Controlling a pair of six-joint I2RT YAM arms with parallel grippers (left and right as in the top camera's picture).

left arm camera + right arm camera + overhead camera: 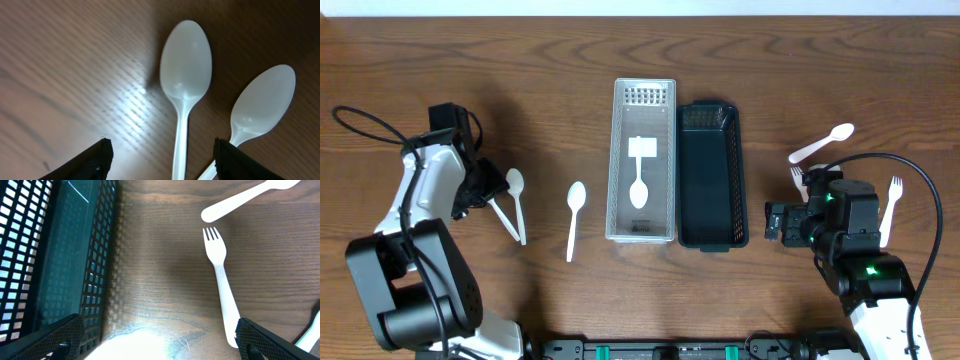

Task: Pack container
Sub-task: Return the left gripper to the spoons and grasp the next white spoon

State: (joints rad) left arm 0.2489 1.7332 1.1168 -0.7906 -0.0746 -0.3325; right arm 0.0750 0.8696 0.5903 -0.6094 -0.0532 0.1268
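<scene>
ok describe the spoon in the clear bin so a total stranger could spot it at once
In the middle, two long bins sit side by side: the clear bin on the left, the black mesh bin on its right. The white spoon lies lengthwise inside the clear bin. It is the only utensil in either bin; the loose spoons and forks lie on the table.
</scene>
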